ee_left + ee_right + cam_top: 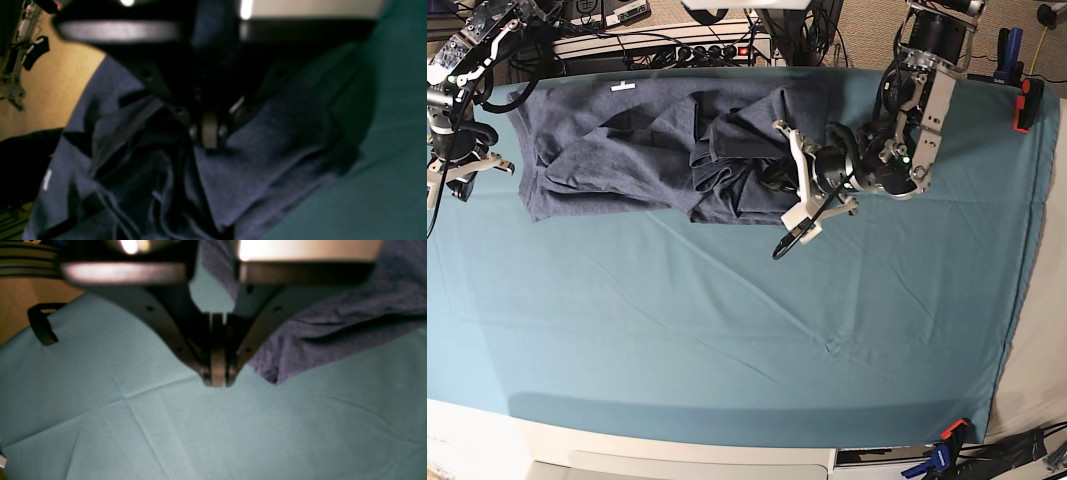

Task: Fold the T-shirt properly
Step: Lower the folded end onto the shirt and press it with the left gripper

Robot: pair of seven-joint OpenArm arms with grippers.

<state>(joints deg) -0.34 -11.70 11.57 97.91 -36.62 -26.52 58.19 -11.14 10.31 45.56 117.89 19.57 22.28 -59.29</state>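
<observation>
Down at the near edge of the table I see only bare teal table cloth [727, 340], creased with fold lines, and it stays bare across the whole near half. Further in, toward the far edge, the T-shirt [617, 150] lies crumpled across the far-left part of the cloth, stretched lengthwise along that edge, with a heap of folds bunched at its end nearest the table's middle and a small white mark showing near its far hem. My left gripper [779, 172] reaches sideways into that bunched end; in the left wrist view the left gripper [209, 138] has its jaws pinched together with the slate-blue fabric [253, 160] gathered around and under the tips, so I read it as clamped on the T-shirt, though the view is dark and blurred. My right gripper [469, 165] sits at the left edge of the table, just off the shirt's corner; in the right wrist view the right gripper [217, 378] is fully closed on nothing, its tips over plain cloth [166, 426], with an edge of the T-shirt [333, 326] lying just beside it but apart from the jaws. Beyond the far edge there is a clutter of cables and equipment.
</observation>
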